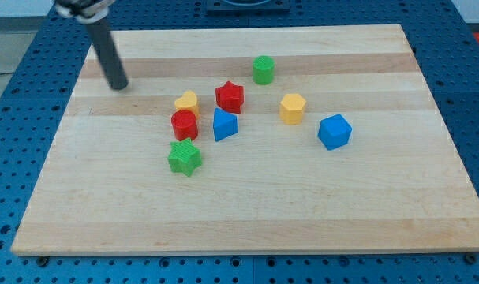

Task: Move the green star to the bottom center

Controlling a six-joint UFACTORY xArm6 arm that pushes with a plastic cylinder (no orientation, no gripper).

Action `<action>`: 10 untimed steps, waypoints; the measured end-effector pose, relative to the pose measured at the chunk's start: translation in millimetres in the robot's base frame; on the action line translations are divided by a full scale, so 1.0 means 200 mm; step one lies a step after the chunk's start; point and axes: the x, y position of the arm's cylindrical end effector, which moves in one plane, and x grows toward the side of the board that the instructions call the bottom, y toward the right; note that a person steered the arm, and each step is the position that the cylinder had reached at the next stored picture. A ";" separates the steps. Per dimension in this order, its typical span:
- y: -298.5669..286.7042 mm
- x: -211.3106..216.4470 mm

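Star (184, 158), green, lay left of the table (302, 221) centre, just below the red cylinder (184, 124). My tip (119, 85), no hand, grasped nothing and stood well apart at upper left. It looked light, stiff and prone to spin; I judged a push on its upper-left points best.

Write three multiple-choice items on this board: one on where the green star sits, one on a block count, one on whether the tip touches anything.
1. The green star lies:
A. just below the red cylinder
B. beside the blue cube
C. at the view's top right

2. Green blocks on the board:
A. one
B. two
C. four

3. My tip is:
A. pressing the green star
B. touching the yellow block
C. apart from every block

Answers: 1 A, the star sits under the red cylinder. 2 B, the star and the green cylinder. 3 C, the tip stands at the view's upper left on bare wood.
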 end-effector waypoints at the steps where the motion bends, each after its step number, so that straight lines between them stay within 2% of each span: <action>1: 0.16 0.40; 2: 0.51 0.64; 3: 0.68 0.64; 5: 0.74 0.50; 7: 0.83 0.69; 10: 1.06 0.83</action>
